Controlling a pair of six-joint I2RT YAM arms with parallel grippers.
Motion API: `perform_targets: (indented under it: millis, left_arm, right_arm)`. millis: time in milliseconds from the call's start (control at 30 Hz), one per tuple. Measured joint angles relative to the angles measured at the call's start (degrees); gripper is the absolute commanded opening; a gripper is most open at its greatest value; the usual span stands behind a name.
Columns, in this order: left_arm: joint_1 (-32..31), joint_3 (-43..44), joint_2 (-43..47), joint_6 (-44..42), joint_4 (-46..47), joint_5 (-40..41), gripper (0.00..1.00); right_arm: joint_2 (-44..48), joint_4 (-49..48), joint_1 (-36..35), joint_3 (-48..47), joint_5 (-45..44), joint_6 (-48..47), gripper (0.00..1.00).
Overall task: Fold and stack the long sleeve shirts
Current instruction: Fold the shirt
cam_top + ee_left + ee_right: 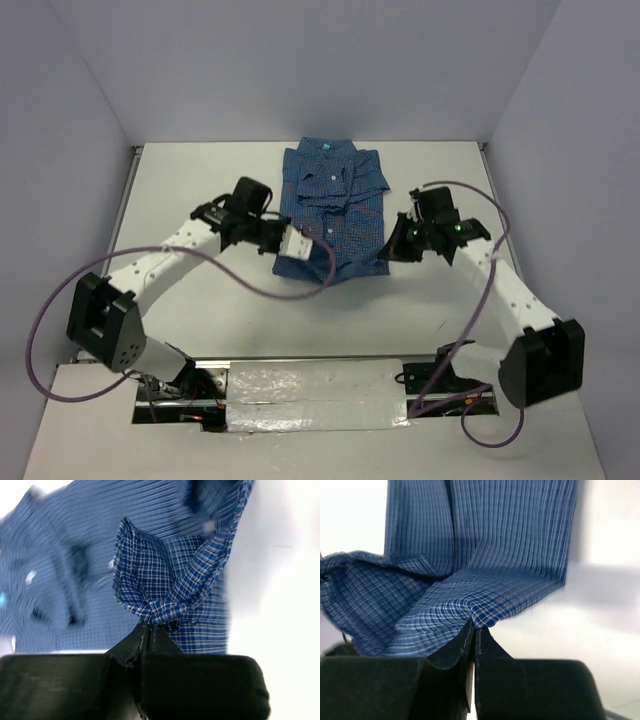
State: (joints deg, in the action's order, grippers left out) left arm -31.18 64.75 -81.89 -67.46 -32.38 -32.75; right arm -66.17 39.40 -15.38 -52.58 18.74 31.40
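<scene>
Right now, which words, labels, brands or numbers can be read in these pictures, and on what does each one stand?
No text can be read in any view.
Turquoise tag at the collar of the blue shirt: too small to read.

This looks like a robot lab, set up as a test booth. A flat white table has plain pale walls on three sides. Two white and black robot arms, the left one and the right one, are bolted at its near edge. Long purple cables loop from them. Shiny silver tape covers that edge.
</scene>
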Motion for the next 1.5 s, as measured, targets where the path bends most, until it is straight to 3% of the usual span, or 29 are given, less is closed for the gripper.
perform_targets:
  millis: [133,300,700,1067,1233,1333,1367,1500]
  left_arm:
    - [6.6,14.19,-11.17,7.45,-1.22,-1.01,0.0]
    - [9.33,25.62,-23.04,14.01,-1.05,0.17,0.0]
    - [12.83,26.47,-29.05,26.4,6.32,2.73,0.0]
    - [13.11,26.75,-34.93,33.48,19.08,4.46,0.02]
    - [13.14,26.75,-37.77,36.87,24.2,7.63,0.11]
    - [13.29,26.82,-39.71,39.32,27.04,9.7,0.31]
    - [13.33,27.08,-40.35,39.85,27.61,10.1,0.39]
    - [13.42,29.97,-43.45,43.19,29.83,13.6,0.52]
  right_arm:
    - [-13.94,-0.33,4.13,-13.44,0.0,-3.56,0.0]
    - [-26.86,-0.35,6.95,-25.92,0.26,-6.86,0.0]
    - [-45.7,0.74,9.01,-40.52,2.29,-8.79,0.0]
    - [-50.69,0.72,9.57,-45.46,2.6,-8.17,0.0]
    - [-52.98,-0.46,10.6,-47.3,2.54,-5.99,0.1]
    - [-55.69,-0.87,11.39,-49.86,2.49,-4.31,0.35]
    - [-57.05,-0.94,11.65,-51.34,2.47,-3.72,0.37]
    - [-63.19,-0.42,12.83,-59.34,2.45,-2.25,0.43]
